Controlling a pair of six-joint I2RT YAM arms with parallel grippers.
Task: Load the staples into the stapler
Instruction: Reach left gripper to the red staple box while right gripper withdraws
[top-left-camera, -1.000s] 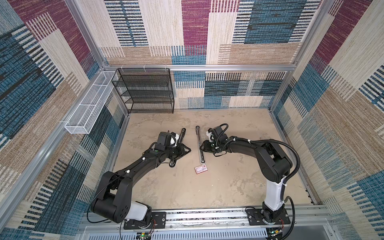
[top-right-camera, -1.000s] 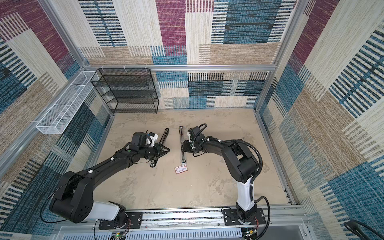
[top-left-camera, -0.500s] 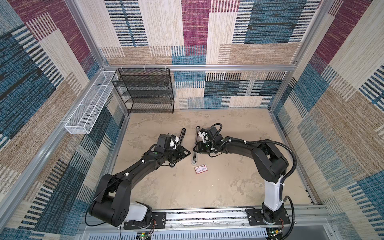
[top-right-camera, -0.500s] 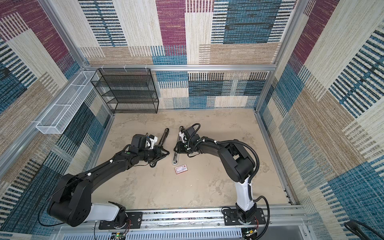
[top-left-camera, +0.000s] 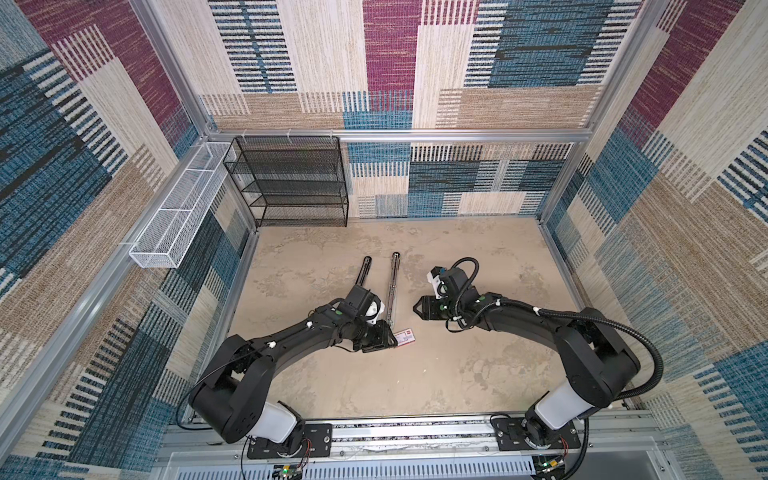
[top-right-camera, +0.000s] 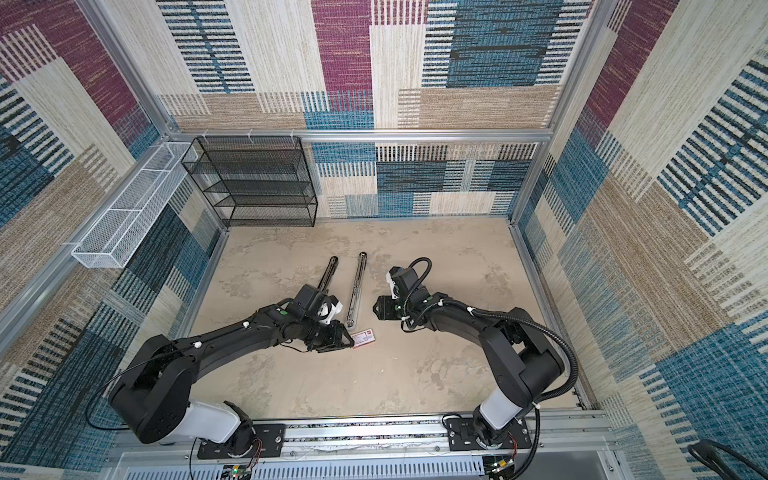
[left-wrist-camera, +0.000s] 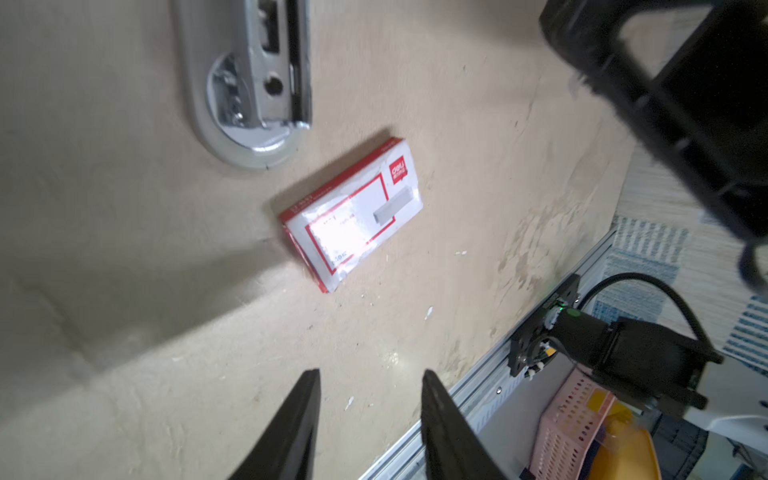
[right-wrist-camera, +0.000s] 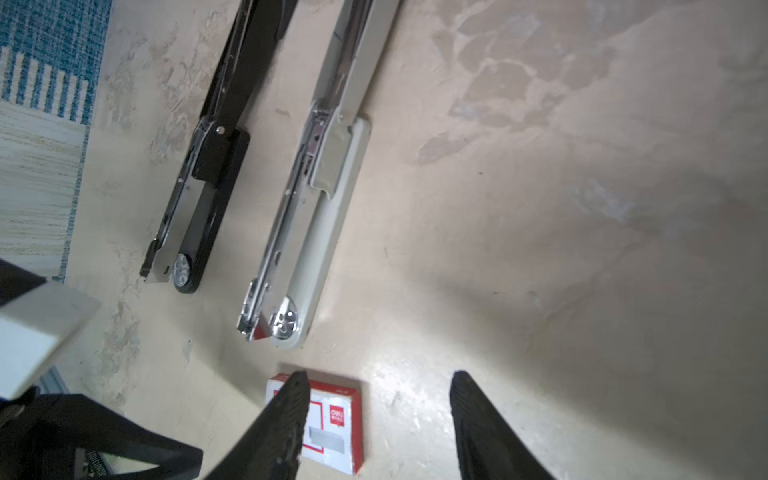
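The small red-and-white staples box lies flat and closed on the beige table; the staples themselves are hidden. Just beyond it lies a silvery-white stapler, unfolded flat. A black stapler lies unfolded to its left. My left gripper is open and empty, tips right beside the box's left end. My right gripper hovers open and empty to the right of the silvery-white stapler's near end, with the box partly behind one finger.
A black wire shelf stands at the back left and a white mesh basket hangs on the left wall. A metal rail borders the table's front edge. A pink basket sits beyond the rail.
My right gripper let go of the silvery-white stapler, drew back to the right and opened wider. The stapler's near end swung slightly left. My left gripper moved from the black stapler down to the box.
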